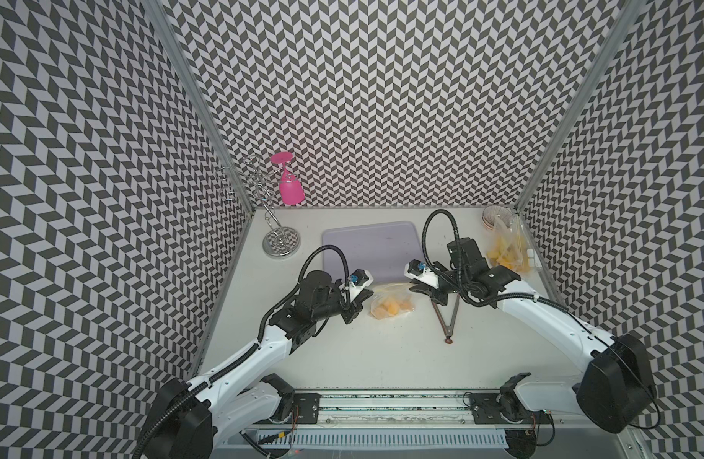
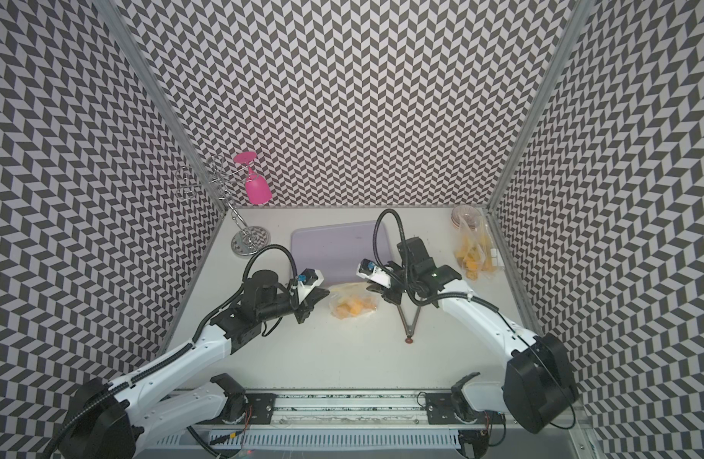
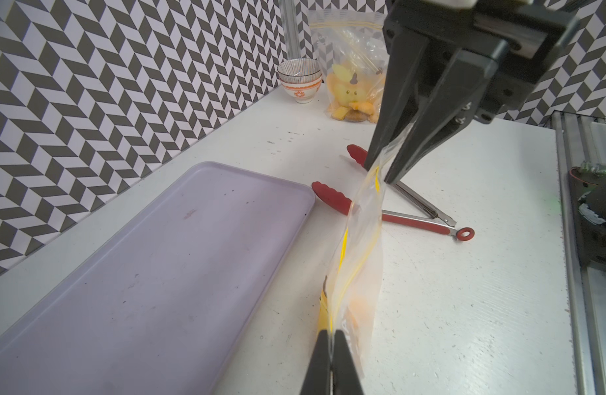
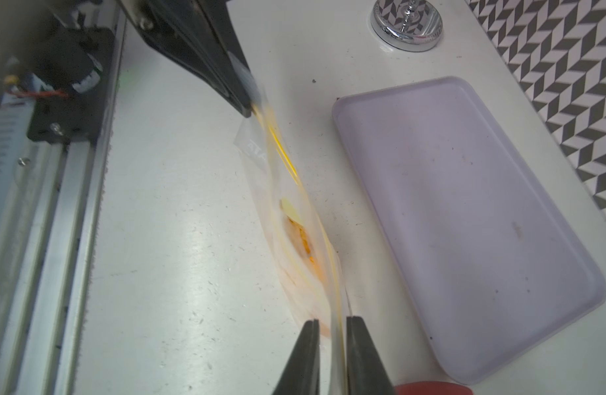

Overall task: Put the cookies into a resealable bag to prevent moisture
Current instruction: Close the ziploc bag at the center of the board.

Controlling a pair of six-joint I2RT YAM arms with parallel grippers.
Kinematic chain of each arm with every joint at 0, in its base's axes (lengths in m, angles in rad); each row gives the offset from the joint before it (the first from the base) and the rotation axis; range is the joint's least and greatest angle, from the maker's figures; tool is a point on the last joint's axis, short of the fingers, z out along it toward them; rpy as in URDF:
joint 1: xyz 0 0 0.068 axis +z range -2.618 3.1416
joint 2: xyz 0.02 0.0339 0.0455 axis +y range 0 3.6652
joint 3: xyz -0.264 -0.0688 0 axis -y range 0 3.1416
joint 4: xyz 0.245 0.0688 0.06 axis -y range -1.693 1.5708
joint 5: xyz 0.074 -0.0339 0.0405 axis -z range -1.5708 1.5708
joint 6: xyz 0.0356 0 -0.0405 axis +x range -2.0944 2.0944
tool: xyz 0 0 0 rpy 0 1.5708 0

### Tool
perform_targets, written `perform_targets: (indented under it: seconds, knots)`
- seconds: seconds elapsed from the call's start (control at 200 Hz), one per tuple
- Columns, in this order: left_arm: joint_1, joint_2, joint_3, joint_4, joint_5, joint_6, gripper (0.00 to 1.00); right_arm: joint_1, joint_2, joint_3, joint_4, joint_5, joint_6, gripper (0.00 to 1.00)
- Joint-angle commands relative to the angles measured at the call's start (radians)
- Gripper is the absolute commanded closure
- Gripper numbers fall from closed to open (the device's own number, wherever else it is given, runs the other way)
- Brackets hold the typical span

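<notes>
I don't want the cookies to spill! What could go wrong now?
The left gripper and right gripper hold the bag by its thin top edge; it could slip free.
The zip looks partly open between them, so cookies might fall out if the bag tips.
The tongs lie under the right gripper, which could bump them.

Both top views: high, looking down on table (image 1: 362, 349). Wrist views: close, facing opposite, sharing bag (image 3: 365, 219).

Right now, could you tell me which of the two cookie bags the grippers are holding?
The middle bag, pinched by the left gripper and right gripper; the corner bag beside the bowls is untouched.
</notes>
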Motion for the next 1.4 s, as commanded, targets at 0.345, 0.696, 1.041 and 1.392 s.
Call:
perform_targets:
  seconds: [0.345, 0.696, 1.041, 1.392]
  knots:
    - [0.007, -0.013, 0.017, 0.005, 0.023, 0.015, 1.0, 0.035, 0.005, 0.029, 0.045, -0.022, -0.019, 0.75]
    - [0.006, -0.014, 0.018, 0.006, 0.024, 0.015, 1.0, 0.058, 0.014, 0.041, 0.047, -0.034, -0.023, 0.89]
    - [0.006, -0.014, 0.017, 0.005, 0.024, 0.016, 1.0, 0.077, 0.028, 0.052, 0.045, -0.037, -0.031, 1.0]
    - [0.006, -0.013, 0.017, 0.005, 0.024, 0.016, 1.0, 0.092, 0.03, 0.055, 0.078, -0.065, -0.026, 0.84]
